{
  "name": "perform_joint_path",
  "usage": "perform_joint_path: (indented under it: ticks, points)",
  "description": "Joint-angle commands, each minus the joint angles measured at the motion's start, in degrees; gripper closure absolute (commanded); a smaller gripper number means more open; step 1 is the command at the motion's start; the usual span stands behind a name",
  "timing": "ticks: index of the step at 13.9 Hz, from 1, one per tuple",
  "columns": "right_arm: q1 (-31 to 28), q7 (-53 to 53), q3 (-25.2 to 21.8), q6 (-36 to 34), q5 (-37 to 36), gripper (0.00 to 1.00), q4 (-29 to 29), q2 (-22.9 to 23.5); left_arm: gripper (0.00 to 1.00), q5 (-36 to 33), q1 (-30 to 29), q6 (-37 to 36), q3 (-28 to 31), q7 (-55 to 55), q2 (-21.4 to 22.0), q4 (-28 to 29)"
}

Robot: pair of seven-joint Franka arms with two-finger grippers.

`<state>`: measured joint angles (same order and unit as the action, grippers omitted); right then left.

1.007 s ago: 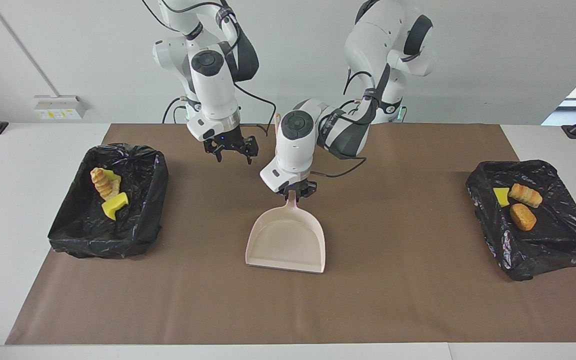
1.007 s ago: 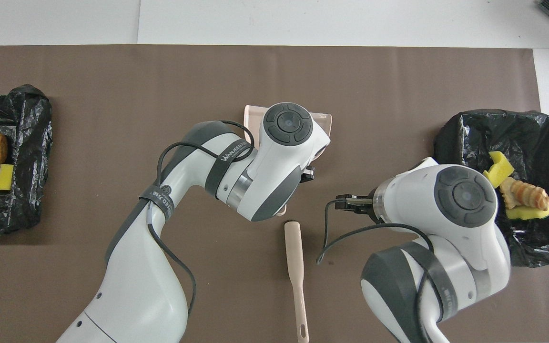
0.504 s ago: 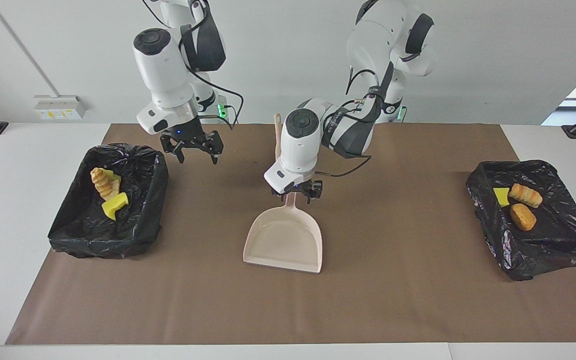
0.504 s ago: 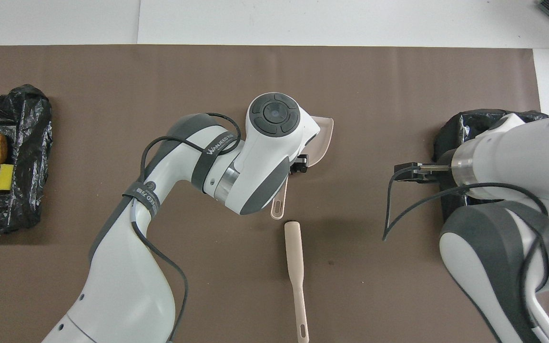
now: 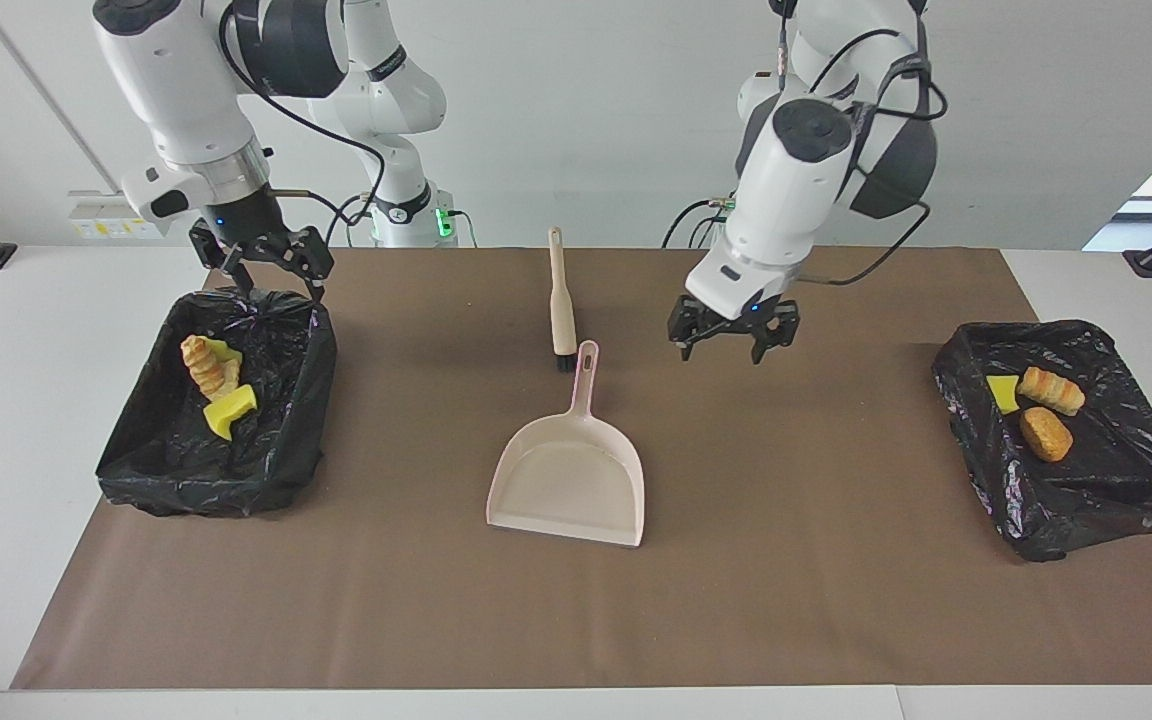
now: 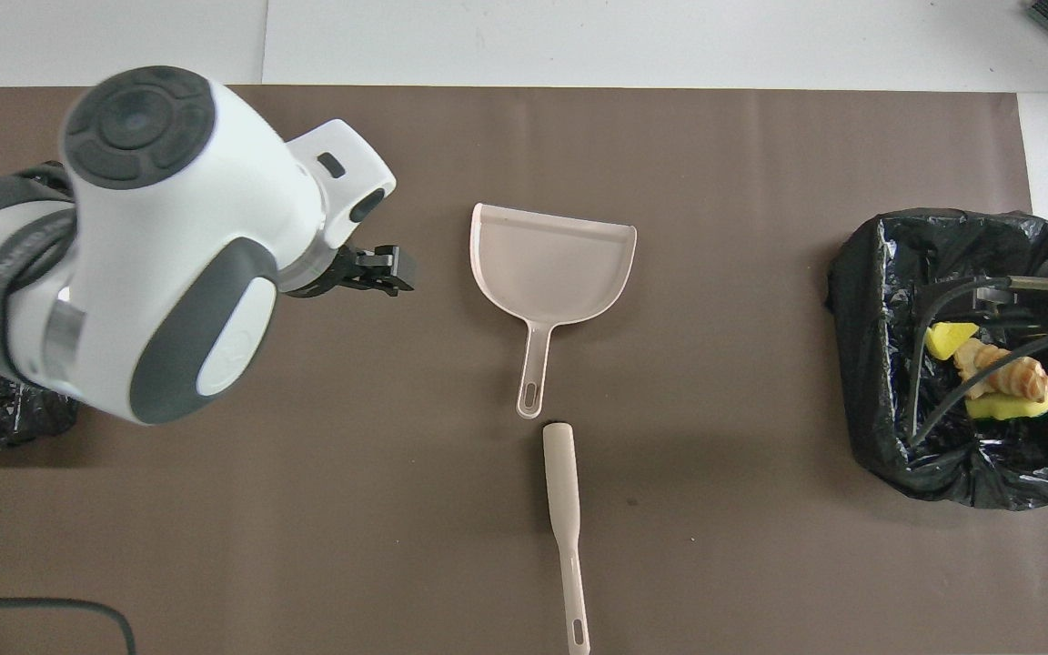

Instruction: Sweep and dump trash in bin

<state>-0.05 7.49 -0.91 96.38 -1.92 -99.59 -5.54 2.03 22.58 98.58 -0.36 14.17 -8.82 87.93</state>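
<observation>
Trash (image 5: 216, 385) lies in the bin (image 5: 151, 470) just under the spread right pincer (image 5: 261, 268); the spread left pincer (image 5: 733, 335) hangs over the worktop (image 5: 816, 600).

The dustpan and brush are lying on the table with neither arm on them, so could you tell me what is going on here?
Nothing is being handled. The dustpan lies empty mid-table with the brush just nearer the robots. The left gripper hangs open over bare mat beside them; the right gripper hangs open over the edge of one bin. The trash visible lies in the two bag-lined bins; none shows on the mat.
</observation>
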Motion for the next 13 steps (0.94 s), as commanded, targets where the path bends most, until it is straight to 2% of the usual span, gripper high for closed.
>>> perform_joint_path:
  ticks: [1, 3, 5, 9, 13]
  points:
    - [0.3, -1.6, -2.1, -8.3, -1.6, 0.00, 7.7, 0.6, 0.00, -0.4, -5.6, -4.6, -0.5, -9.7, 8.4, 3.7]
    - [1.3, -6.2, -5.0, -10.8, -1.4, 0.00, 9.2, 0.6, 0.00, -0.5, -9.6, -9.1, -0.3, -16.2, 12.3, 3.2]
    - [1.8, -6.7, -5.7, -10.2, -1.3, 0.00, 7.3, -1.1, 0.00, -3.3, -11.4, -13.3, 0.3, -19.6, 13.0, 0.6]
    - [1.6, -6.3, -5.7, -10.1, -0.4, 0.00, 6.9, -1.5, 0.00, -2.8, -12.7, -19.9, 1.9, -20.2, 10.6, -7.1]
    - [1.5, -6.8, -5.6, -10.1, 0.0, 0.00, 6.7, -1.6, 0.00, -2.6, -12.8, -25.7, 1.9, -20.2, 5.5, -15.5]
